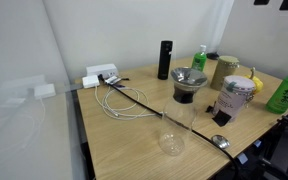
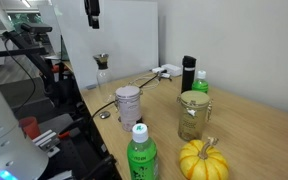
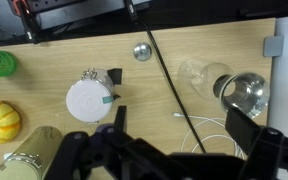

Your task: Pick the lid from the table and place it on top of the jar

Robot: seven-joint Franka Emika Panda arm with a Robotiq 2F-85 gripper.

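Silvery lid (image 3: pixel 142 51) lies flat near the table (image 1: pixel 114 145) edge, apart from the clear jar (image 3: pixel 202 74). The hand (image 2: pixel 92 16) hangs high above it, released and empty. Pinching so thin a disc could slide it off the edge.

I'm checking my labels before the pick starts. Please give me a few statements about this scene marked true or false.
1. The lid lies flat on the table. True.
2. The gripper is shut on the lid. False: it is open and empty, above the table.
3. The jar stands upright with the dripper in its mouth. True.
4. The dark dripper sits in the jar's mouth. True.
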